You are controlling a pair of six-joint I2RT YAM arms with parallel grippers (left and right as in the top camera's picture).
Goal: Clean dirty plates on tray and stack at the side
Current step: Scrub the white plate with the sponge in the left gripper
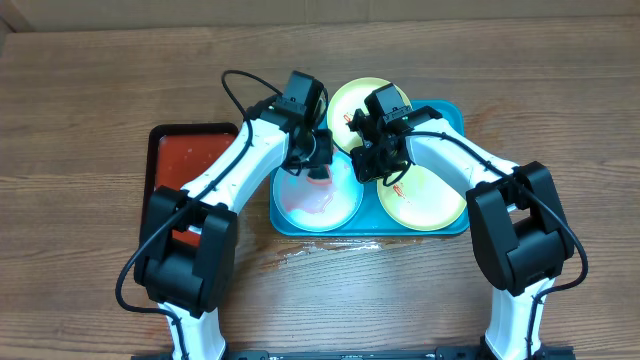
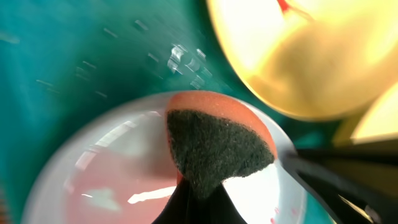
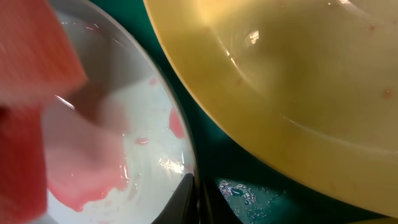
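Three dirty plates lie on the turquoise tray [image 1: 455, 112]: a blue-white plate [image 1: 305, 205] at front left, a yellow-green plate [image 1: 350, 100] at the back, and another yellow-green plate [image 1: 430, 200] at front right. My left gripper [image 2: 199, 194] is shut on an orange sponge [image 2: 217, 146] with a dark scrub face, held just above the blue-white plate [image 2: 106, 168], which holds pink smeared liquid. My right gripper [image 3: 198, 198] is shut on that plate's right rim [image 3: 177, 106], beside the front yellow-green plate [image 3: 280, 81]. Small red specks remain near the rim.
A smaller red tray [image 1: 190, 160] with a black rim sits left of the turquoise tray, under my left arm. A wet patch [image 1: 320, 250] glistens on the wooden table in front of the tray. Water droplets lie on the tray floor [image 3: 249, 190].
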